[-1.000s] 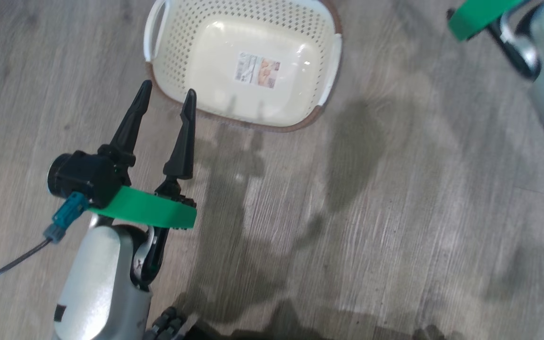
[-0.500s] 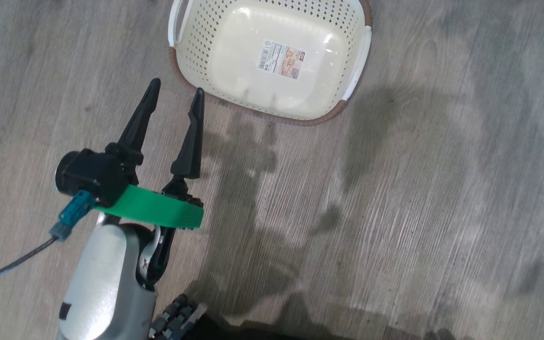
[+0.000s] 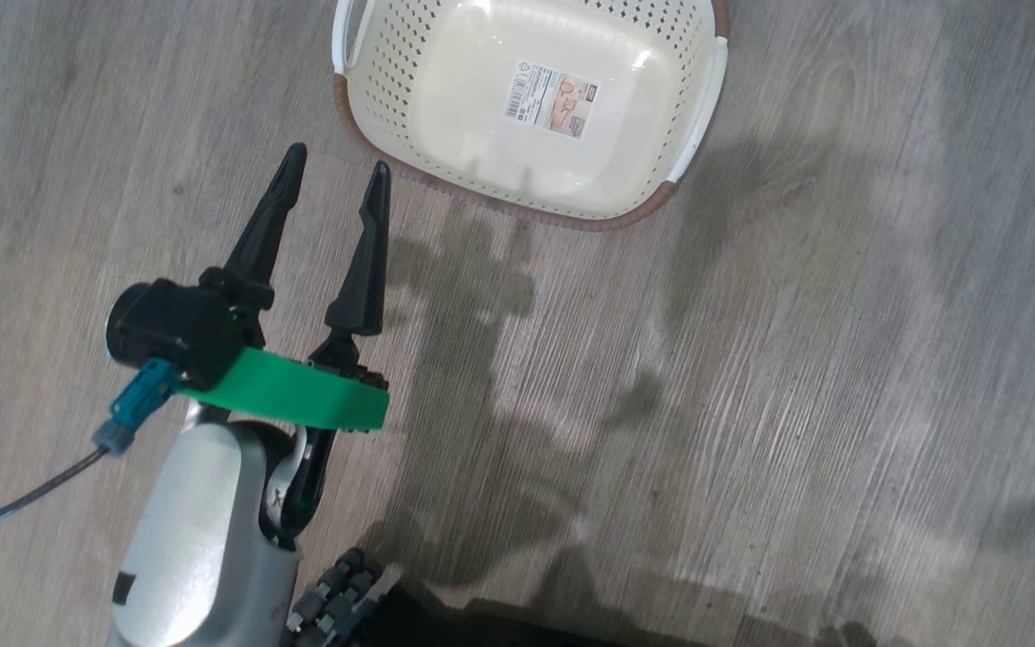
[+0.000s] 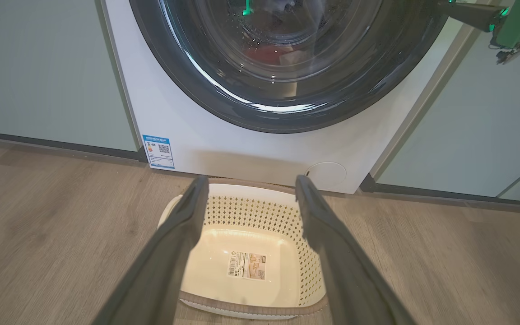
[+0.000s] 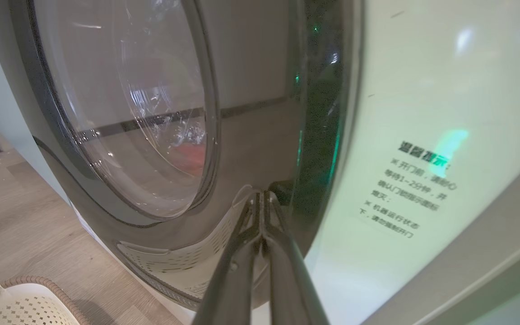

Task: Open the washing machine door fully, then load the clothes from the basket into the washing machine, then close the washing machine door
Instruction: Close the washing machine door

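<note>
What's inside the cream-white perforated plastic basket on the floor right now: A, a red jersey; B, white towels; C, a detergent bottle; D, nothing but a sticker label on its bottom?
D: the cream-white perforated plastic basket has a bare bottom with a rectangular printed sticker label stuck on it and nothing else inside.

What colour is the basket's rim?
Brown rim on a cream basket; the head view shows it best.

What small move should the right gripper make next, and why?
Probably press the shut right gripper against the washing machine door to seat it. The basket is empty, the clothes show red behind the door, and the gripper's tips sit at its rim; latching cannot be told.
</note>
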